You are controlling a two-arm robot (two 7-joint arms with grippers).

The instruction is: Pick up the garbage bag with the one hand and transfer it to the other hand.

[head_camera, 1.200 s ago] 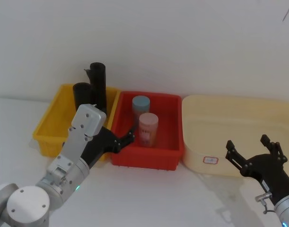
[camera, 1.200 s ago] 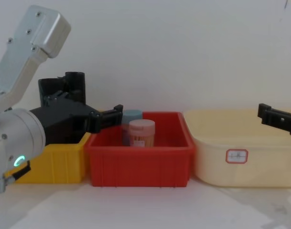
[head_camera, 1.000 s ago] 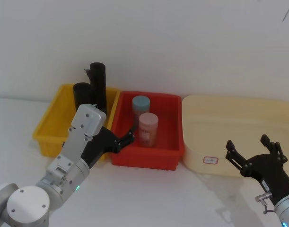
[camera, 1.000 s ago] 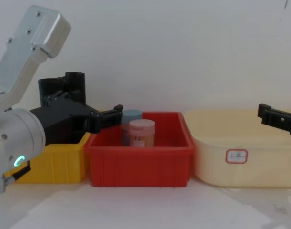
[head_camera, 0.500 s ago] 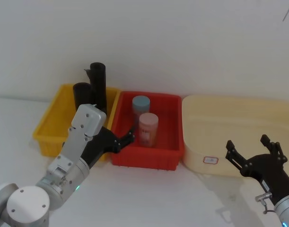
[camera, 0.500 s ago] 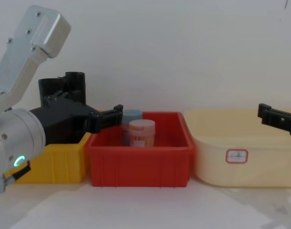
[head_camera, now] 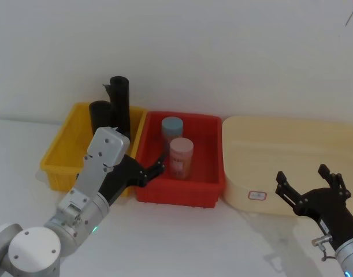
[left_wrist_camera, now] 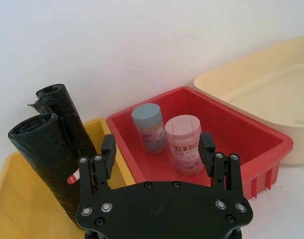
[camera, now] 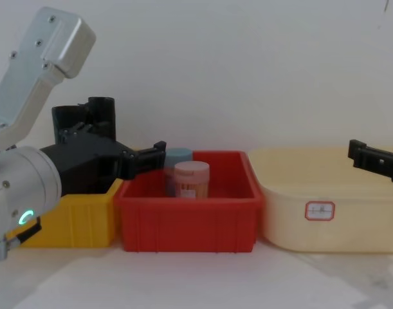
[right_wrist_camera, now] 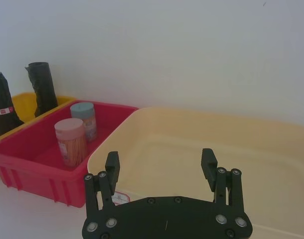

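Observation:
The garbage bag (left_wrist_camera: 45,157) is the black roll with a red-and-white band; it stands upright in the yellow bin (head_camera: 63,153), also visible as garbage bag (head_camera: 99,115) and garbage bag (right_wrist_camera: 0,102). A plain black roll (head_camera: 119,104) stands just behind it. My left gripper (head_camera: 155,170) hovers open and empty over the near edge where the yellow and red bins meet, short of the bag; left gripper (left_wrist_camera: 157,148), left gripper (camera: 154,154). My right gripper (head_camera: 304,176) hangs open and empty in front of the cream tub, far from the bag; right gripper (right_wrist_camera: 160,160), right gripper (camera: 371,156).
A red bin (head_camera: 182,190) holds a blue-lidded jar (head_camera: 171,130) and a pink-lidded jar (head_camera: 181,157). A large cream tub (head_camera: 292,144) sits to its right. A white wall stands close behind the three containers. White tabletop lies in front.

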